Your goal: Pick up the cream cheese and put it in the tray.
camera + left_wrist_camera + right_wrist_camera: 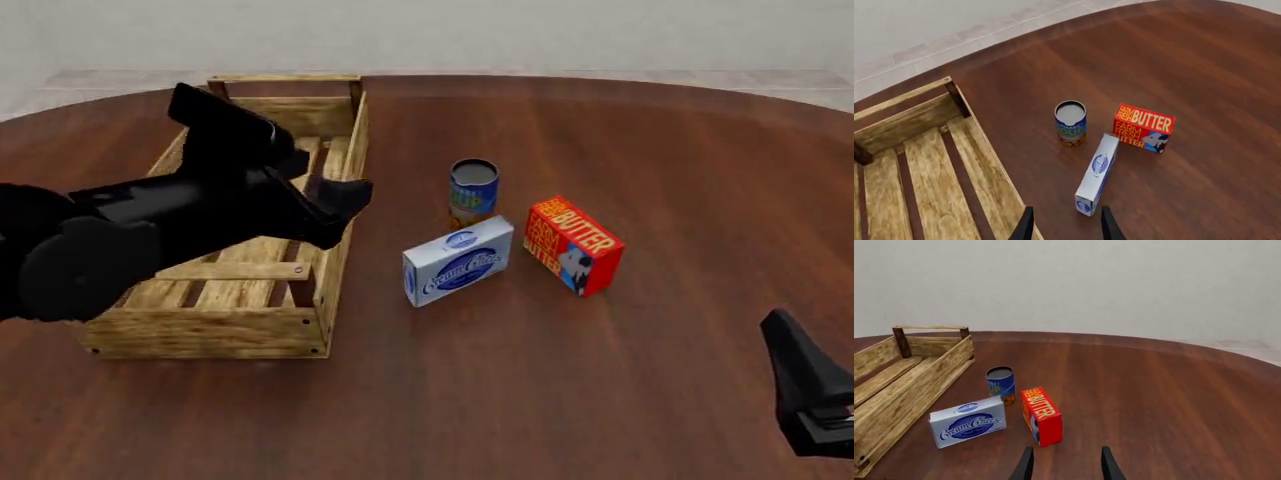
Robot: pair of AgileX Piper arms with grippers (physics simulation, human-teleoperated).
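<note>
The task is not yet begun. The cream cheese [458,262] stands on the table [667,150] just beside the tray's [200,335] long right side. The left gripper [1064,226] and right gripper [1064,465] hold nothing, jaws apart.

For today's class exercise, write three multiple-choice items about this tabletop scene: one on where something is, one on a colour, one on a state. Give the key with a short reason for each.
1. Where does the cream cheese stand?
A. in the tray
B. on the table between the tray and the butter box
C. on top of the can

2. The butter box is mostly:
A. red-orange
B. green
C. black

3. The left gripper is:
A. shut on the can
B. open, holding nothing
C. shut on the cream cheese

Key: B, it stands on bare wood between them; A, red-orange faces; B, fingers spread, nothing between.
</note>
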